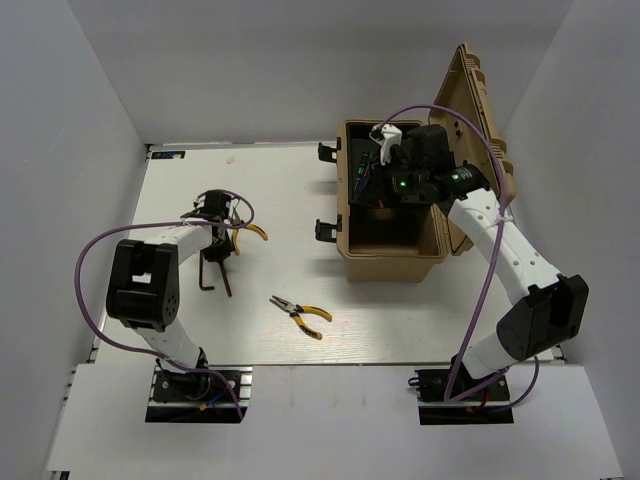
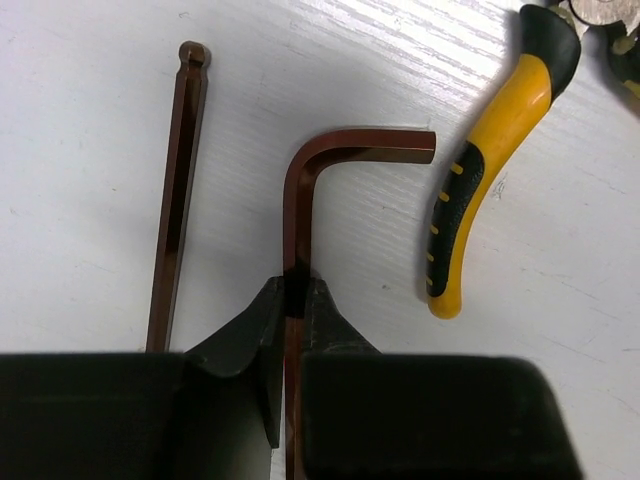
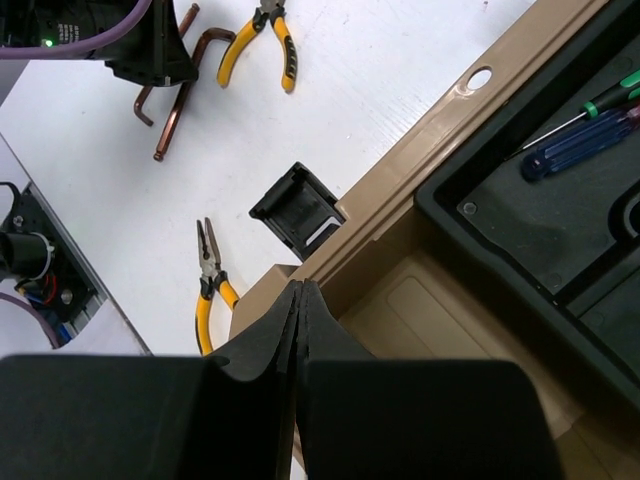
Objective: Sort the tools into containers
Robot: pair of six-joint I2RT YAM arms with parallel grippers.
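Observation:
My left gripper [image 2: 295,292] is shut on the long shank of a brown L-shaped hex key [image 2: 300,170] lying on the white table; it shows in the top view [image 1: 215,245] too. A second hex key [image 2: 178,190] lies just to its left. Yellow-handled pliers [image 2: 480,170] lie to its right. A second pair of pliers [image 1: 300,316] lies mid-table. My right gripper [image 3: 300,288] is shut and empty above the tan toolbox [image 1: 390,262]. A blue-and-red screwdriver [image 3: 580,150] and a green-and-black one [image 3: 610,100] lie in its black tray.
The toolbox lid [image 1: 480,110] stands open at the back right. Two black latches [image 1: 326,230] stick out from the box's left side. Grey walls enclose the table on three sides. Purple cables loop from both arms.

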